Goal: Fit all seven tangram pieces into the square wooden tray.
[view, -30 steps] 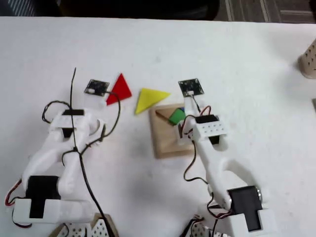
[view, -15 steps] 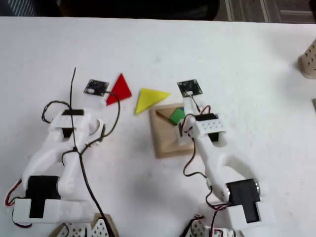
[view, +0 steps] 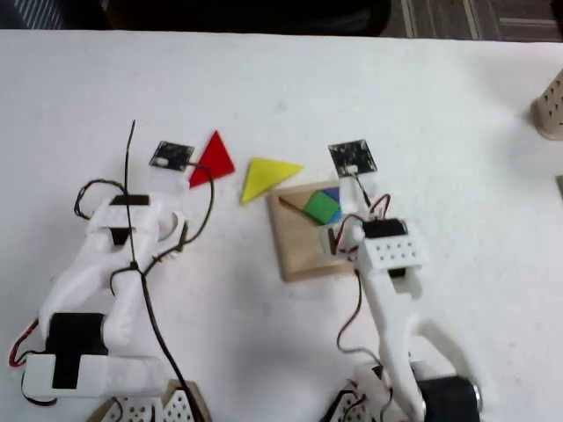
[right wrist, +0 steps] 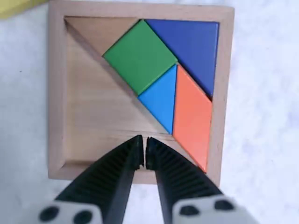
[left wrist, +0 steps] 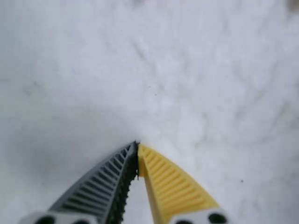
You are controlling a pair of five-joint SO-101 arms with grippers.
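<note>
The square wooden tray holds a green square, a dark blue triangle, a light blue triangle and an orange parallelogram. One plain wooden piece lies in it too. A yellow triangle and a red triangle lie on the table left of the tray. My right gripper hovers shut over the tray's near edge, holding nothing. My left gripper is shut over bare white table, near the red triangle.
The table is white. A perforated wooden object stands at the right edge. A black cable runs along the left arm. Small wooden items sit at the front edge.
The right arm has pulled back and to the right, uncovering the green square and blue piece in the tray. The left arm has stayed still.
</note>
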